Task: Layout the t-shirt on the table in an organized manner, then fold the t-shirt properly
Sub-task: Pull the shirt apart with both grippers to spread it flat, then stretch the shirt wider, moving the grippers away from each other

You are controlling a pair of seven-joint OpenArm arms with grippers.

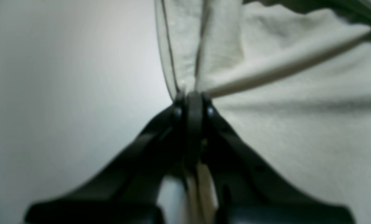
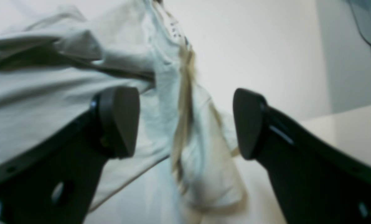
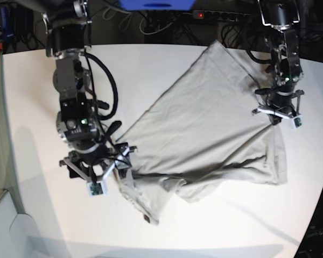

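The light beige-grey t-shirt (image 3: 204, 129) lies spread and creased across the white table (image 3: 32, 107), with a bunched fold near the front. At the shirt's right edge in the base view, my left gripper (image 3: 273, 114) is shut on it. The left wrist view shows the black jaws closed together on a pinched fold of the t-shirt (image 1: 285, 130) at the left gripper (image 1: 193, 98). My right gripper (image 3: 120, 171) sits at the shirt's lower left corner. In the right wrist view the right gripper (image 2: 185, 123) stands open, and a hanging fold of the t-shirt (image 2: 160, 93) lies between its fingers (image 2: 120, 121).
A power strip and cables (image 3: 220, 15) run along the table's back edge, with a blue object (image 3: 156, 4) behind them. The table's curved edge (image 3: 317, 204) falls away to dark floor at the right. Bare tabletop lies to the left and front.
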